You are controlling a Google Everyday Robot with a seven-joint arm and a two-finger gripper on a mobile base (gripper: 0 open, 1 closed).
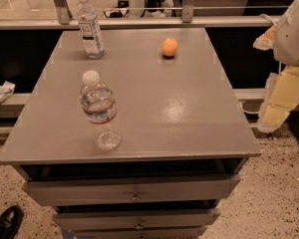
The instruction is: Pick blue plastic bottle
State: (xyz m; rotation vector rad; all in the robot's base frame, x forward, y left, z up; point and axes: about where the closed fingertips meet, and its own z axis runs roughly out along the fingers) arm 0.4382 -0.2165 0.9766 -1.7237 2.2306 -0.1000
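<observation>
Three items stand on one grey desk (189, 118); these and the surroundings are listed from left to right.

1. Black shoe (5, 222): on the speckled floor at the lower left corner, near the desk's base.

2. Crumpled white object (0, 93): on a low ledge to the left of the desk. What it is cannot be told.

3. Blue plastic bottle (89, 26): slim and clear, with a white cap and a white-and-blue label bearing a dark square mark. It stands upright at the far left of the desk, near the back edge, and nothing touches it.

4. Wider clear bottle (99, 111): white cap, red-banded label. It stands upright near the front left edge, well apart from item 3.

5. Drawers (134, 190): grey fronts stacked below the desk top, with small knobs at centre.

6. Orange fruit (170, 47): round, toward the back of the desk and right of centre, well apart from both bottles.

7. End effector (281, 101): pale yellow, hanging below a white arm joint (296, 29) at the right edge. It is off the desk's right side and clear of every item on it, well apart from the blue plastic bottle at the opposite corner. It is set wide.
</observation>
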